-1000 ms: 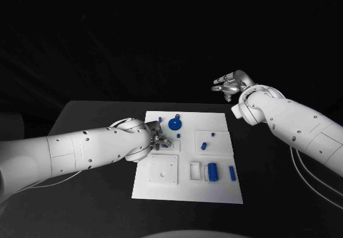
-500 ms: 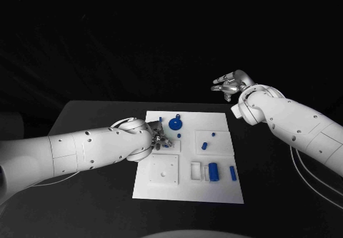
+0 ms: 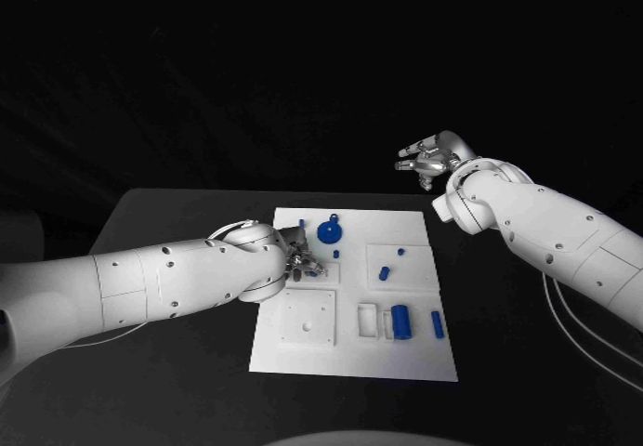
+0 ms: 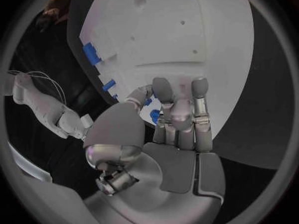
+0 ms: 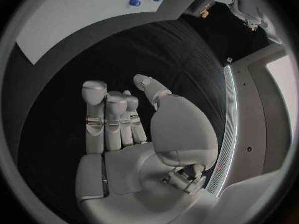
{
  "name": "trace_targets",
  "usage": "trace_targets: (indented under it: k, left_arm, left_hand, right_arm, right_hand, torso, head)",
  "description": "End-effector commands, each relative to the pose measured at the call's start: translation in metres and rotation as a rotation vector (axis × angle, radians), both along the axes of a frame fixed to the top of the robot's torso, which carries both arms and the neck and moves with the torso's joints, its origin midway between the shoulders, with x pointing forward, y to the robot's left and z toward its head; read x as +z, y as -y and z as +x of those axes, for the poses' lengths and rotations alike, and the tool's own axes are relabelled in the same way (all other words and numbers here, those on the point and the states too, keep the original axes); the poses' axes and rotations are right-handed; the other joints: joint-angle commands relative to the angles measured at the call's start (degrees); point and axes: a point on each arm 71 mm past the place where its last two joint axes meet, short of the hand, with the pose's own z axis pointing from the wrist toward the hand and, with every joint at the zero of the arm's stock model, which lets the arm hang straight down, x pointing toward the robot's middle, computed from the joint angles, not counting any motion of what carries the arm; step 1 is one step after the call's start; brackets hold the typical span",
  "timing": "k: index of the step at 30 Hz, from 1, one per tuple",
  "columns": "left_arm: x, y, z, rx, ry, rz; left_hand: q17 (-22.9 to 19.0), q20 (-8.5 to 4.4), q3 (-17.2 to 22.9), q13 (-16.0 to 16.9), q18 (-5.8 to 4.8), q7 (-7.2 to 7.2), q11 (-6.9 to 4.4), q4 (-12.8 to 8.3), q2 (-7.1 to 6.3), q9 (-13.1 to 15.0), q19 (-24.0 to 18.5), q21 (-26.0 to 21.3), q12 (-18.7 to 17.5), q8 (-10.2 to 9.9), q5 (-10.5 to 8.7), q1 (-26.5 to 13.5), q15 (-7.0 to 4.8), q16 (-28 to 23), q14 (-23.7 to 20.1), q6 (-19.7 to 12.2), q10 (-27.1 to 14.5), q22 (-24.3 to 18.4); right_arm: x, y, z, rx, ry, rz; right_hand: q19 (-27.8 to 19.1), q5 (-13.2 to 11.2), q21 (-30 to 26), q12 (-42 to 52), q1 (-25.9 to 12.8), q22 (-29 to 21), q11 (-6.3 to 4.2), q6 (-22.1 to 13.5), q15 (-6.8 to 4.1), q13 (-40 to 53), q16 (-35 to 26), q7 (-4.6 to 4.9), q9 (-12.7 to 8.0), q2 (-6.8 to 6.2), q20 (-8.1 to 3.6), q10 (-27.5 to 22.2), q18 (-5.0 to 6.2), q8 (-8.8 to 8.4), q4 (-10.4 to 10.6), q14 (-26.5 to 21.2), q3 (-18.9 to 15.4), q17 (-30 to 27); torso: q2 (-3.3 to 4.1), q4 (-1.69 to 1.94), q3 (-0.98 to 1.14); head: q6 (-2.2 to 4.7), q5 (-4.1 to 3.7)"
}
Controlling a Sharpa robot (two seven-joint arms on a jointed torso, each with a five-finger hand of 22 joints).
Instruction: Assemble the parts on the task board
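Crowding left hand [image 3: 297,256]: blue parts [image 3: 330,234].

The left robot hand [image 4: 177,124] reaches over the white task board [image 4: 187,30], its fingers [image 4: 201,104] curled around a small blue part [image 4: 154,116]. More blue parts [image 4: 91,53] sit along the board's edge, with the black surface [image 4: 264,104] beside it.

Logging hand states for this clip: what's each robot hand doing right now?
Left robot hand: over the board, fingers closed on a small blue part.
Right robot hand: raised off the board, open, holding nothing.
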Motion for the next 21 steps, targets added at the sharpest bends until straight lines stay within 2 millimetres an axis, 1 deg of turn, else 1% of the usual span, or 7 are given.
trace_targets:
  k: [1,3,5,7,9,13,21]
  left_arm:
    - [-0.0062,0.0034,-0.0038,-0.031,-0.031,0.014]
    - [-0.0063,0.0030,-0.0033,-0.030,-0.031,0.016]
    - [-0.0064,0.0026,-0.0029,-0.029,-0.031,0.017]
    - [-0.0066,0.0023,-0.0025,-0.029,-0.032,0.019]
    - [-0.0067,0.0019,-0.0022,-0.028,-0.033,0.020]
    - [-0.0069,0.0007,-0.0016,-0.026,-0.033,0.022]
    - [-0.0068,-0.0018,-0.0009,-0.021,-0.030,0.025]
  left_hand:
    - [-0.1,0.49,-0.7,-0.1,0.89,-7.98,-2.04,1.5,-0.48,-0.1,0.1,-0.5,0.1,-0.1,-0.85,1.2,-0.39,-0.3,0.3,10.5,1.0,1.0]
    - [-0.1,0.50,-1.4,-0.2,0.86,-8.02,-2.06,2.8,-0.75,-0.1,0.2,-0.6,0.2,-0.1,-2.54,1.3,-0.41,-0.3,0.3,10.6,1.0,1.0]
    - [-0.1,0.48,-2.0,-0.2,0.82,-8.03,-2.06,4.1,-0.96,-0.1,0.3,-0.8,0.2,-0.1,-3.00,2.2,-0.41,-0.3,0.3,10.6,1.0,1.0]
    - [-0.1,0.49,-2.3,-0.2,0.81,-8.05,-2.07,4.6,-1.09,-0.1,0.3,-0.9,0.2,-0.1,-3.94,2.2,-0.41,-0.3,0.3,10.7,1.0,1.0]
    - [-0.2,0.50,-2.9,-0.3,0.81,-8.08,-2.08,5.4,-1.16,0.0,0.3,-0.9,0.2,-0.1,-5.71,2.5,-0.43,-0.3,0.3,10.8,1.0,1.0]
    - [-0.2,0.50,-3.8,-0.3,0.78,-8.13,-2.09,6.3,-1.34,0.1,0.4,-1.0,0.3,-0.1,-7.59,2.8,-0.43,-0.3,0.3,10.8,1.0,1.0]
    - [-0.2,0.83,-5.3,-0.3,0.96,-8.22,-2.09,10.3,-3.25,0.1,0.3,-1.2,0.3,-0.1,-10.73,4.0,-0.37,-0.2,0.2,11.1,1.0,1.0]
  right_arm:
    - [-0.0002,-0.0018,-0.0001,0.015,-0.006,-0.002]
    - [-0.0002,-0.0018,-0.0002,0.015,-0.006,-0.002]
    - [-0.0002,-0.0018,-0.0002,0.015,-0.006,-0.002]
    - [-0.0001,-0.0018,-0.0002,0.015,-0.006,-0.002]
    - [-0.0001,-0.0018,-0.0002,0.016,-0.006,-0.002]
    - [0.0000,-0.0015,-0.0003,0.016,-0.006,-0.002]
    - [0.0001,-0.0003,-0.0004,0.014,-0.005,-0.003]
  right_hand:
    - [2.8,0.2,-0.3,-0.1,-0.3,3.9,0.13,0.1,-0.17,-0.1,-0.2,0.18,-0.1,-0.08,-0.28,-0.4,0.80,-0.20,-0.3,-0.2,-0.1,-0.1]
    - [2.8,0.2,-0.3,-0.1,-0.3,3.9,0.13,0.1,-0.17,-0.1,-0.2,0.18,-0.1,-0.08,-0.28,-0.4,0.80,-0.20,-0.3,-0.2,-0.1,-0.1]
    - [2.8,0.2,-0.3,-0.1,-0.3,3.9,0.13,0.1,-0.17,-0.1,-0.2,0.18,-0.1,-0.08,-0.28,-0.4,0.80,-0.20,-0.3,-0.2,-0.1,-0.1]
    - [2.8,0.2,-0.3,-0.1,-0.3,3.9,0.13,0.1,-0.17,-0.1,-0.2,0.18,-0.1,-0.08,-0.28,-0.4,0.80,-0.20,-0.3,-0.2,-0.1,-0.1]
    - [2.8,0.2,-0.3,-0.1,-0.3,3.9,0.14,0.1,-0.17,-0.1,-0.2,0.18,-0.1,-0.09,-0.28,-0.4,0.80,-0.20,-0.3,-0.2,-0.1,-0.1]
    - [2.8,0.3,-0.3,-0.1,-0.3,3.9,0.14,0.0,-0.17,-0.1,-0.3,0.19,-0.1,-0.10,-0.28,-0.4,0.80,-0.20,-0.3,-0.2,-0.2,-0.1]
    - [2.8,0.3,-0.3,-0.1,-0.3,3.9,0.14,0.0,-0.17,-0.1,-0.3,0.19,-0.1,-0.10,-0.28,-0.4,0.80,-0.20,-0.3,-0.2,-0.2,-0.1]
  torso:
    - [0.01,0.01,-0.03]
    - [0.00,0.00,-0.03]
    - [0.00,0.00,-0.04]
    - [0.01,-0.01,-0.04]
    - [0.00,-0.01,-0.04]
    - [-0.01,0.00,-0.03]
    - [0.00,0.00,-0.04]
  head:
    - [0.02,-0.02]
    - [0.03,-0.04]
    - [0.05,-0.04]
    - [0.05,-0.03]
    - [0.04,-0.04]
    - [0.03,-0.06]
    - [0.05,-0.12]
